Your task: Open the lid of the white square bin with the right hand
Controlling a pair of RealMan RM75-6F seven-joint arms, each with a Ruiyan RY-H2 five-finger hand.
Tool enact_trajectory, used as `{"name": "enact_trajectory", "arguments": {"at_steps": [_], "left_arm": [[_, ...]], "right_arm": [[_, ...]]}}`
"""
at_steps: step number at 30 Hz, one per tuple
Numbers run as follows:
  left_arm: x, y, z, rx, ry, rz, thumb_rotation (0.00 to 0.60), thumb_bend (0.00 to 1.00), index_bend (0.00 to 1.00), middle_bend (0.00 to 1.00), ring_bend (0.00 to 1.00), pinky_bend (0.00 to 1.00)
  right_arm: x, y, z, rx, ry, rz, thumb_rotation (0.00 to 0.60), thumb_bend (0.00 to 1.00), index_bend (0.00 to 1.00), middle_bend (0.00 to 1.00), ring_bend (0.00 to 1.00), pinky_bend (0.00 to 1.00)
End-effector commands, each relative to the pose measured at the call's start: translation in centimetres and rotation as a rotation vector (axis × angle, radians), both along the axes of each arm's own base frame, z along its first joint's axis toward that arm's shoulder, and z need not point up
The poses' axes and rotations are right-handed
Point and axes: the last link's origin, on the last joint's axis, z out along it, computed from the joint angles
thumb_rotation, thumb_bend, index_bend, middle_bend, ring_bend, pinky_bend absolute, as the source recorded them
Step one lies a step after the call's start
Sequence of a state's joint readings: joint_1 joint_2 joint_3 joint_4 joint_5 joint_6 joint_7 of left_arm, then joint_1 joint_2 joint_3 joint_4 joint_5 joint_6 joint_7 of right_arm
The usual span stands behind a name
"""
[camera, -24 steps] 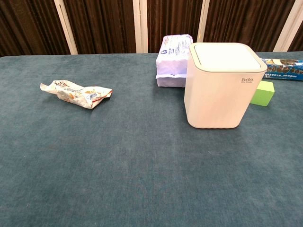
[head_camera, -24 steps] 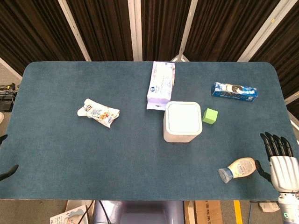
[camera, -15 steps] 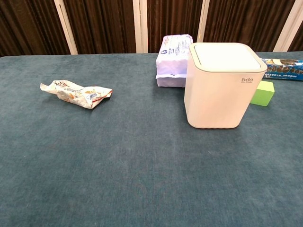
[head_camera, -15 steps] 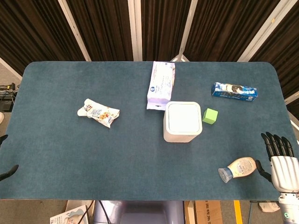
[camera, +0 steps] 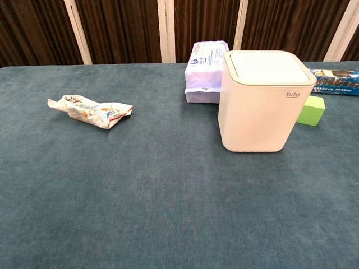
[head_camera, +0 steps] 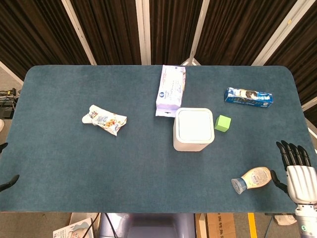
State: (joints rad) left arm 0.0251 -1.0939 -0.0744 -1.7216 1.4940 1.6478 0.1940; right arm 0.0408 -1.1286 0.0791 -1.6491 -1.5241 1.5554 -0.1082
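White square plastic bin point(head_camera: 193, 130) stands lid closed on blue felt counter point(head_camera: 74, 153). Right robot hand point(head_camera: 298, 174) at counter's edge, fingers spread, empty. Left robot hand point(head_camera: 6, 182) barely visible, state indeterminable

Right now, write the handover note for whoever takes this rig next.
Right hand: open, empty, at the table's right edge beside the lying sauce bottle.
Left hand: only dark fingertips show at the left edge; state unclear.
White square bin: mid-table, upright, lid closed, next to the green block.
Done: nothing.
Left: bring the right hand to the bin and open the lid.
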Motion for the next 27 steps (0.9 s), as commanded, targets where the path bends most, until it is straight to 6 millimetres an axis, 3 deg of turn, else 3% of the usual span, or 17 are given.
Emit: {"name": "enact_trajectory", "arguments": {"at_steps": [1, 4, 6, 9, 17, 27], "left_arm": [[0.0, 0.0, 0.1, 0.004, 0.002, 0.001, 0.600, 0.07, 0.17, 0.06, 0.00, 0.00], [0.1, -0.1, 0.1, 0.008, 0.003, -0.004, 0.600, 0.07, 0.17, 0.06, 0.00, 0.00], [0.1, -0.1, 0.1, 0.009, 0.004, -0.004, 0.600, 0.07, 0.17, 0.06, 0.00, 0.00], [0.1, -0.2, 0.1, 0.012, 0.008, -0.001, 0.600, 0.07, 0.17, 0.06, 0.00, 0.00], [0.2, -0.1, -0.3, 0.006, 0.017, 0.003, 0.600, 0.07, 0.17, 0.06, 0.00, 0.00], [0.1, 0.1, -0.2, 0.006, 0.016, 0.015, 0.600, 0.07, 0.17, 0.06, 0.00, 0.00]], "right_arm": [[0.0, 0.0, 0.0, 0.006, -0.005, 0.002, 0.600, 0.35, 0.09, 0.17, 0.18, 0.11], [0.1, -0.1, -0.1, 0.016, -0.016, 0.006, 0.600, 0.35, 0.09, 0.31, 0.37, 0.32], [0.2, -0.2, -0.2, 0.024, -0.016, 0.016, 0.600, 0.35, 0.09, 0.43, 0.51, 0.53], [0.6, -0.4, -0.7, 0.045, -0.004, 0.053, 0.600, 0.41, 0.09, 0.58, 0.62, 0.69], [3.3, -1.9, -0.8, 0.143, 0.030, 0.143, 0.600, 0.76, 0.09, 0.79, 0.81, 0.82], [9.2, -3.9, -2.3, 0.257, 0.082, 0.233, 0.600, 0.91, 0.09, 0.81, 0.84, 0.85]]}}
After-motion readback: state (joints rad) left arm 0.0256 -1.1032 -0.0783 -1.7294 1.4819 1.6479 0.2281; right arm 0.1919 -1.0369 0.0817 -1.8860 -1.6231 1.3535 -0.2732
